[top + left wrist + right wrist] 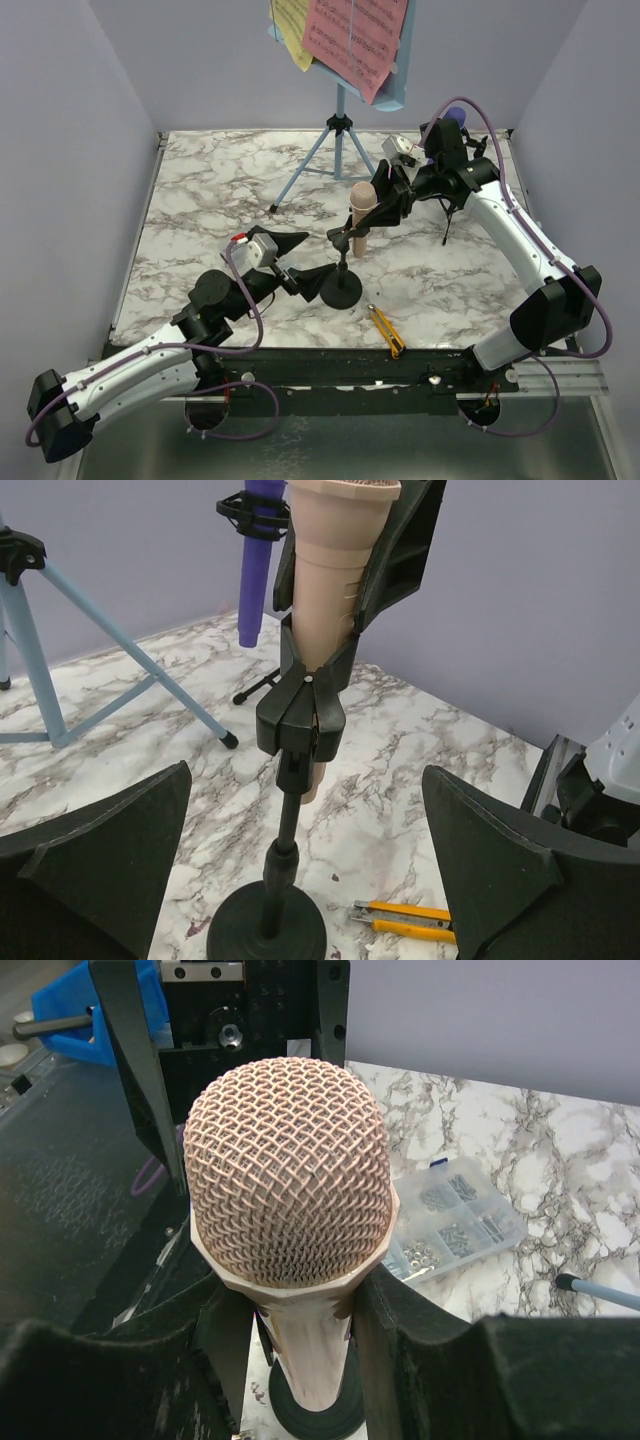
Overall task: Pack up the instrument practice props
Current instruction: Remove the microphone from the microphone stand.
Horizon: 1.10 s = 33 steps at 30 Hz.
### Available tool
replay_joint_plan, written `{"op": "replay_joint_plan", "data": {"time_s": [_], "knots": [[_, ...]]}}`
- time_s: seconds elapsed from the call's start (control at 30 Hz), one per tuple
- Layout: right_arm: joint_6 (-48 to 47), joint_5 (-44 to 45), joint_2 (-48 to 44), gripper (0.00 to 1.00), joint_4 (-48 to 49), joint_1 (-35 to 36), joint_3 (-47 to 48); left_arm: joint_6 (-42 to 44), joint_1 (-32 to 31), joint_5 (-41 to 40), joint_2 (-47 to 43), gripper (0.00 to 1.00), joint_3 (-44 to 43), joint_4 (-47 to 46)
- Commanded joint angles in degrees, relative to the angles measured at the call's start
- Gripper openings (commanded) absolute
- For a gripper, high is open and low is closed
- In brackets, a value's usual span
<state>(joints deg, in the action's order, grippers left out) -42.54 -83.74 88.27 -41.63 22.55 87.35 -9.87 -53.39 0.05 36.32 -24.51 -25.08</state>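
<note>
Left hand (318, 258) spread wide, raised; right hand (380, 210) clamped, arm outstretched.

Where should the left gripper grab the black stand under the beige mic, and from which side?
Probably the thin upright post, between the base and the clip. Come in level from the near side, with the left gripper open around it. The post is slim, vertical and bare there, and the right gripper holds the beige mic above.

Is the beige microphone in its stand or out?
In. The beige microphone sits clipped in the black mic mount, with the right gripper closed on its body.
</note>
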Motion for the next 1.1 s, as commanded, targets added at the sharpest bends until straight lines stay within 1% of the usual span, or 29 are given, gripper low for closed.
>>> {"op": "replay_joint_plan", "data": {"time_s": [0.0, 0.17, 0.3, 0.53, 0.67, 0.87, 1.07], "knots": [[-0.8, -1.97, -1.13, 0.13, -0.77, 0.39, -0.79, 4.5, -0.16, 1.88, 3.77, 0.99, 0.34, -7.31], [-1.16, -2.14, -1.17, 0.13, -0.99, 0.35, -0.85, 9.54, -0.16, 1.79, 8.78, 0.99, 0.04, -12.88], [-1.58, -2.38, -1.38, 0.13, -1.35, 0.39, -0.88, 14.59, -0.14, 3.18, 11.8, 0.99, 0.99, -18.57], [-1.68, -2.54, -1.84, 0.12, -1.36, 0.38, -1.3, 15.67, -0.14, 3.27, 16.03, 0.97, 1.01, -23.83], [-1.72, -2.47, -2.05, 0.12, -1.28, 0.39, -1.57, 15.76, -0.16, 3.23, 17.27, 0.93, 1.05, -25.28], [-1.67, -2.61, -1.74, 0.12, -1.35, 0.39, -1.41, 15.72, -0.14, 3.83, 18.48, 0.81, 0.79, -26.16], [-1.76, -2.65, -1.45, 0.12, -1.45, 0.39, -1.15, 15.35, -0.15, 5.0, 19.23, 0.72, 1.12, -26.2]]}}
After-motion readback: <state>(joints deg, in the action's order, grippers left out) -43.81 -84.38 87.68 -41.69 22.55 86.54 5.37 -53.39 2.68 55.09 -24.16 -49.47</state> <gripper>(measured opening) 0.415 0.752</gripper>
